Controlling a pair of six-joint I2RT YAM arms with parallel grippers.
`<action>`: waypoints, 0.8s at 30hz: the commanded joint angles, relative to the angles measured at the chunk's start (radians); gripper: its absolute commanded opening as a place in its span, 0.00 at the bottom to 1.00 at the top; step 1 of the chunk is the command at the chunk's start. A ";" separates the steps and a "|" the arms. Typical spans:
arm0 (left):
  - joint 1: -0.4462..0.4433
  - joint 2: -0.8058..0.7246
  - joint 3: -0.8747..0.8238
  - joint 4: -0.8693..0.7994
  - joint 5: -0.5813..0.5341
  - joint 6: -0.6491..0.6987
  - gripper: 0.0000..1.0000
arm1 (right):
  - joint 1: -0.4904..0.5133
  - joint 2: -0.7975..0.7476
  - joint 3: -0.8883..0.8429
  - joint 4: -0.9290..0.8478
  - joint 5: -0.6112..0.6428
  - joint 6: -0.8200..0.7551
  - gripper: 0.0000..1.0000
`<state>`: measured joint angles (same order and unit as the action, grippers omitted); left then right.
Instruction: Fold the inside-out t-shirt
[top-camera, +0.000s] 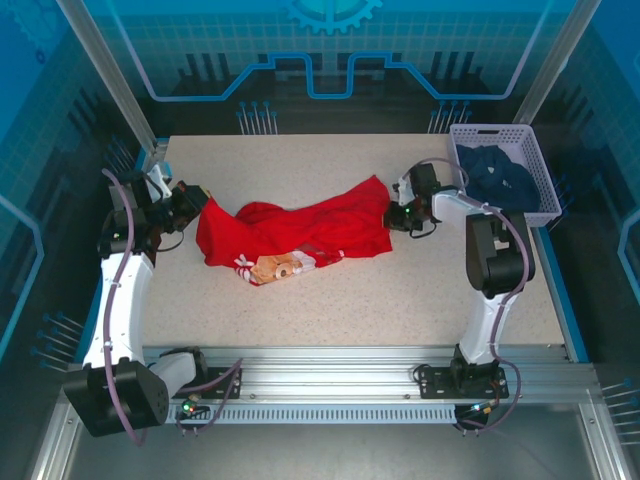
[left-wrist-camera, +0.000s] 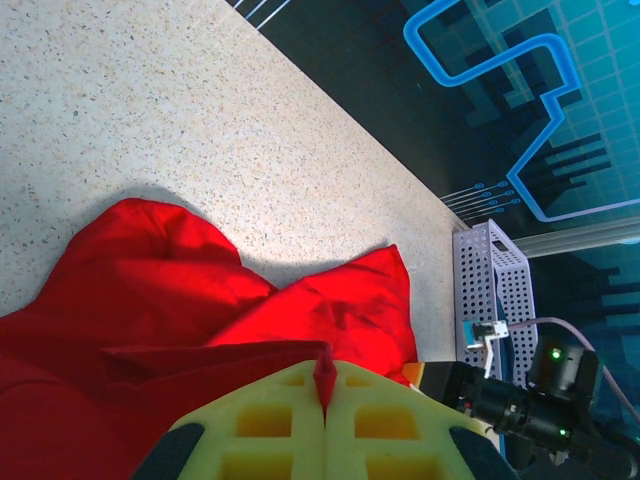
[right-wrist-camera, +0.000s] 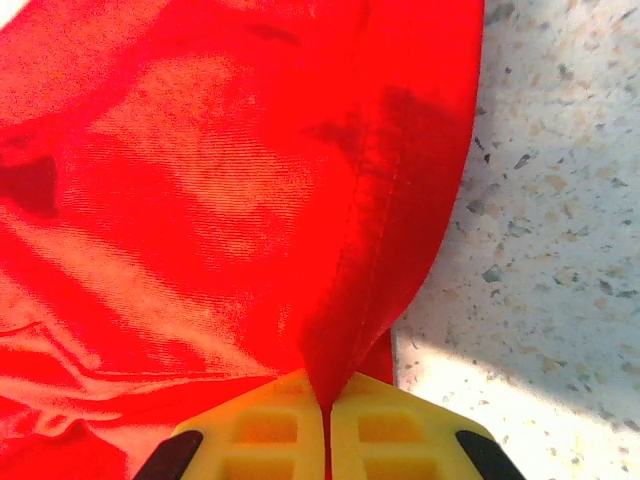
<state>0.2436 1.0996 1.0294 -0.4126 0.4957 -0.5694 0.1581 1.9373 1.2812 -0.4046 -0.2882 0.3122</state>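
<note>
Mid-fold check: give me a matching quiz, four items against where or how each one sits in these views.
Items:
1. left hand
2. right hand
3. white basket
4. bear print

Places or states:
A. far right corner of the table, holding the navy garment
B. shut on the left edge of the t-shirt
C. at the t-shirt's near edge, facing up
D. shut on the t-shirt's right edge

Pairs: 1-B, 2-D, 3-A, 4-C
</note>
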 joint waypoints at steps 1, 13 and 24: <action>-0.007 0.006 -0.006 0.026 0.033 0.028 0.00 | 0.000 -0.082 0.000 -0.040 0.026 -0.029 0.07; -0.007 -0.014 0.081 0.033 0.036 -0.008 0.00 | -0.042 -0.430 0.033 0.008 -0.072 -0.042 0.00; 0.159 -0.096 0.460 0.074 -0.075 -0.032 0.00 | -0.272 -0.829 0.231 -0.052 0.016 -0.020 0.00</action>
<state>0.3416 1.0470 1.3972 -0.4023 0.4534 -0.5831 -0.0818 1.1748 1.4620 -0.4271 -0.3130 0.2958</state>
